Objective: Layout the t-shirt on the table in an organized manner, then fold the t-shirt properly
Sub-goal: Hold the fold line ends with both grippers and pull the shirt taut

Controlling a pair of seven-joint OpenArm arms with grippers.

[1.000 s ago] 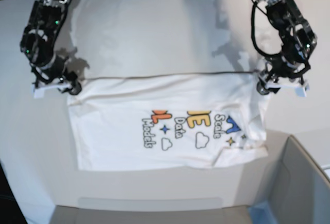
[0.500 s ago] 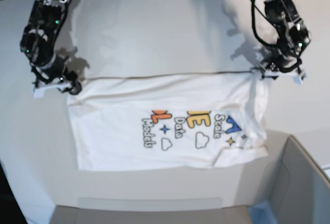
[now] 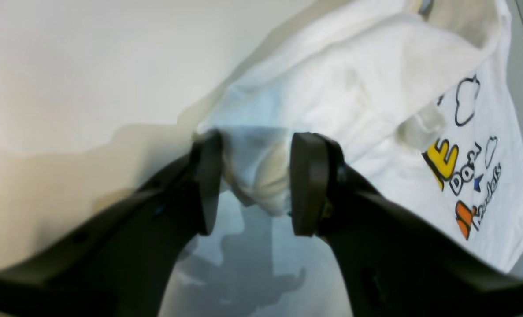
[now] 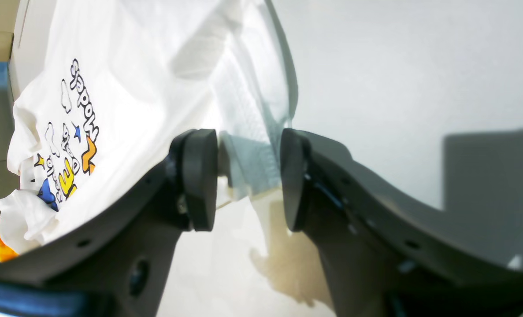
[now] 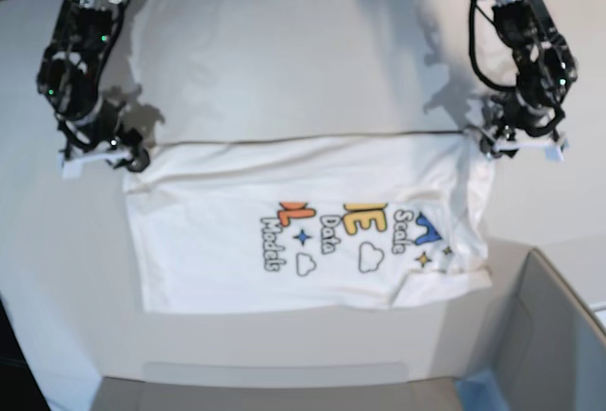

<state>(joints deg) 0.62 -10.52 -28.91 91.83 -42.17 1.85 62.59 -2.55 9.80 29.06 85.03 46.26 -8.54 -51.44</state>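
Note:
The white t-shirt (image 5: 284, 203) lies flat on the white table (image 5: 284, 51), print up, its far edge stretched in a straight line between my two grippers. My left gripper (image 5: 488, 141) is at the shirt's far right corner. In the left wrist view its jaws (image 3: 254, 176) are part open over a bunch of the shirt's cloth (image 3: 354, 88), well above the table. My right gripper (image 5: 133, 157) is at the far left corner. In the right wrist view it (image 4: 243, 176) is part open over the shirt's (image 4: 133, 88) corner.
A grey box-like corner piece (image 5: 559, 335) stands at the near right, close to the shirt's rumpled right sleeve (image 5: 454, 269). A blue object (image 5: 473, 394) shows at the bottom edge. Bare table lies beyond the shirt's far edge.
My left gripper has moved a little farther away and outward. The right gripper has barely moved.

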